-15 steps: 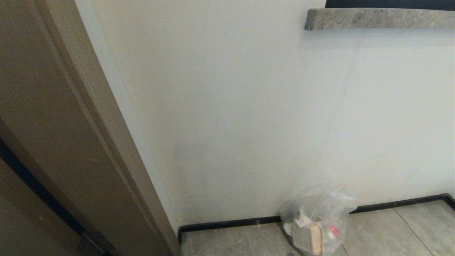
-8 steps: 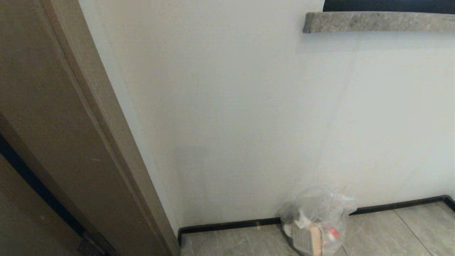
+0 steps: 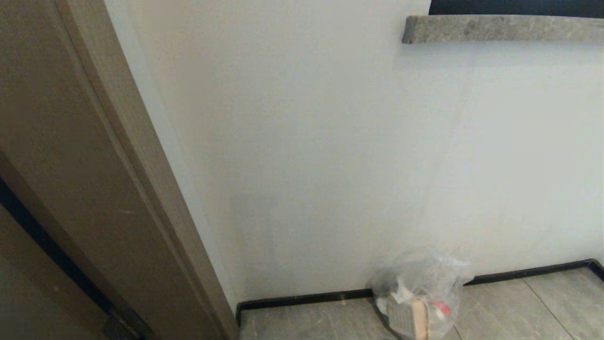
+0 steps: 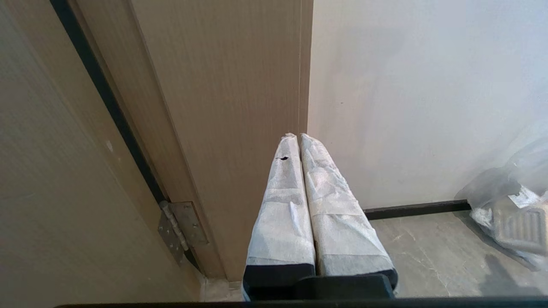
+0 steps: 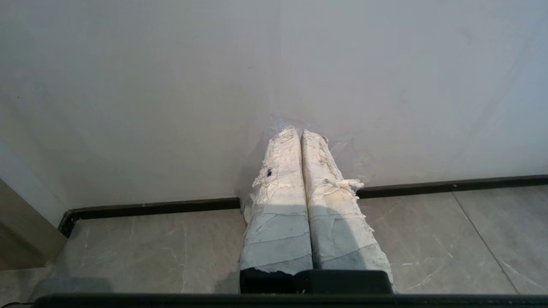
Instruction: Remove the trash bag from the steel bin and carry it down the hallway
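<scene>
Two grippers are yours to check, and neither shows from the head camera. There you see only the trash bag [image 3: 420, 302] on the grey floor tiles [image 3: 519, 307], against the white wall [image 3: 330, 165] and its black baseboard [image 3: 302, 298], with a tan door frame [image 3: 118, 179] to the left and a stone ledge [image 3: 500, 27] high on the right.

From the left wrist, your left gripper [image 4: 299, 139] has its wrapped fingers pressed together on nothing, pointing at the door frame's edge; the bag [image 4: 509, 214] lies well off to its side.

From the right wrist, your right gripper [image 5: 299, 132] is closed too; thin clear film shows around its tips, though you cannot tell whether it is pinched.
</scene>
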### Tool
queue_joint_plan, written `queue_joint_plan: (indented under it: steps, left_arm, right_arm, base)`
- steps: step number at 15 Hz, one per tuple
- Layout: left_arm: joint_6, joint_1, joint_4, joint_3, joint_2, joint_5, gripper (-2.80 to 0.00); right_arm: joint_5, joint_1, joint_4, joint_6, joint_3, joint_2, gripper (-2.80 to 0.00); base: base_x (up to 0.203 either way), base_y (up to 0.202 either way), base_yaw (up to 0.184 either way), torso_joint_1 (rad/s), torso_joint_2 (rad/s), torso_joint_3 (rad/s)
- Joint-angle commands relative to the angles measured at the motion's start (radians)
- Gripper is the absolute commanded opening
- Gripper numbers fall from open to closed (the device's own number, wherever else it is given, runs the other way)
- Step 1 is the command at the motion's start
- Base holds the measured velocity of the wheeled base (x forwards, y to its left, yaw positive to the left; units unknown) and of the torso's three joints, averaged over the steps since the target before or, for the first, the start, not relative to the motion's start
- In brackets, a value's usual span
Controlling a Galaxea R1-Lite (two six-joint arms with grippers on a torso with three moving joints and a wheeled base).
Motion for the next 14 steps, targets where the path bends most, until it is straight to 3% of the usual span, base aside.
queue_joint_plan:
  steps: [1, 14]
  left_arm:
    - [-0.001, 0.0, 0.0, 0.0, 0.0, 0.0, -2.8]
    - [-0.001, 0.0, 0.0, 0.0, 0.0, 0.0, -2.8]
  right_arm:
    - [0.0, 0.0, 0.0, 0.001, 0.0, 0.0, -2.8]
    - [-0.001, 0.0, 0.0, 0.001, 0.0, 0.0, -2.8]
  base:
    - [0.0, 0.0, 0.0, 0.0, 0.0, 0.0]
    - [0.0, 0.0, 0.0, 0.0, 0.0, 0.0]
